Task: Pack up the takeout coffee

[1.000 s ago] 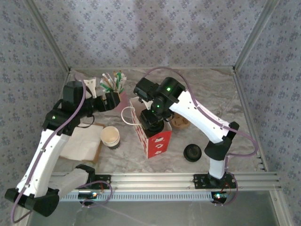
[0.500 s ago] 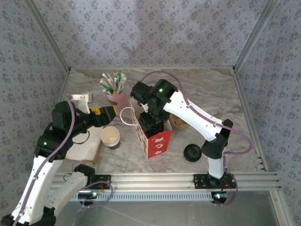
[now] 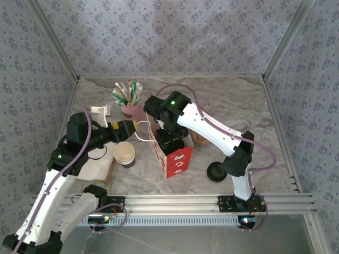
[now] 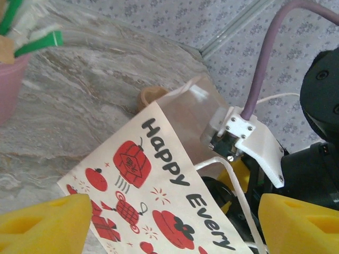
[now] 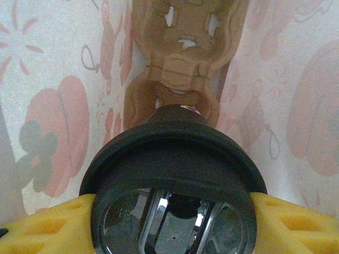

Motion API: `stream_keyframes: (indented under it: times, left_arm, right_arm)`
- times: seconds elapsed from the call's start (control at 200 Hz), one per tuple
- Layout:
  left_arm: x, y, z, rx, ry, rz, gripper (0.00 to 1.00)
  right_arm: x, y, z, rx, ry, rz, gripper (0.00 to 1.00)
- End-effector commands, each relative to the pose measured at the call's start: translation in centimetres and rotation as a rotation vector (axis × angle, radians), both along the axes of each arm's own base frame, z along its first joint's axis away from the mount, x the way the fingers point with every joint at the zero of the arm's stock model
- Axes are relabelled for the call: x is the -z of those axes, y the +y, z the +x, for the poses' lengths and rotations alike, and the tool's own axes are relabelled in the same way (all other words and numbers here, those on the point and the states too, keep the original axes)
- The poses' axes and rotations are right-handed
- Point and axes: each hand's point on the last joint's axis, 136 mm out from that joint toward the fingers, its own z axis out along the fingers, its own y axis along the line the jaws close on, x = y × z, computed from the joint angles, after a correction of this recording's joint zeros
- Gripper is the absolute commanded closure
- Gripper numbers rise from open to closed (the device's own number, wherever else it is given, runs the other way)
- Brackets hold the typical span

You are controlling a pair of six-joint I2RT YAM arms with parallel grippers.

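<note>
Because pulp carrier (image 5: 183, 69) is lying inside paper bag (image 3: 177, 156), right gripper (image 5: 172, 222) is clamping black cup (image 5: 172, 159) above it, while left gripper (image 3: 131, 127), wide and empty, is hovering at bag's nine o'clock.

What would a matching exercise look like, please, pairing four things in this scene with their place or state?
Things:
1. paper bag
2. lidless cup
3. loose lid
4. lidded cup

Places or states:
A. black, lying flat to the right of the bag
B. red and white, standing upright in the middle
C. open-topped, standing to the left of the bag
D. gripped by the right end effector, down inside the bag

Pairs: 1-B, 2-C, 3-A, 4-D
</note>
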Motion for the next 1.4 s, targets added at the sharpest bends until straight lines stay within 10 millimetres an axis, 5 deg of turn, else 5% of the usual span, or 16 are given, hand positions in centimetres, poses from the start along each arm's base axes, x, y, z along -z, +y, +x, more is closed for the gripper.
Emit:
stream_keyframes:
  times: [0.0,0.645,1.394]
  left_arm:
    - [-1.1,-1.2,-0.4,0.05,-0.031,-0.044,0.23]
    - [0.8,-2.6,-1.3,0.088,0.004,-0.024,0.64]
    - [1.5,-1.9,-1.2,0.049,0.014,0.007,0.6]
  right_arm:
    - [0.6,-4.3,-2.4,0.018,0.111,-0.199,0.41]
    - [3.0,-3.5,-2.2,0.03,0.15,-0.206,0.4]
    - [3.5,-2.5,-1.7,0.035,0.126,-0.142,0.4]
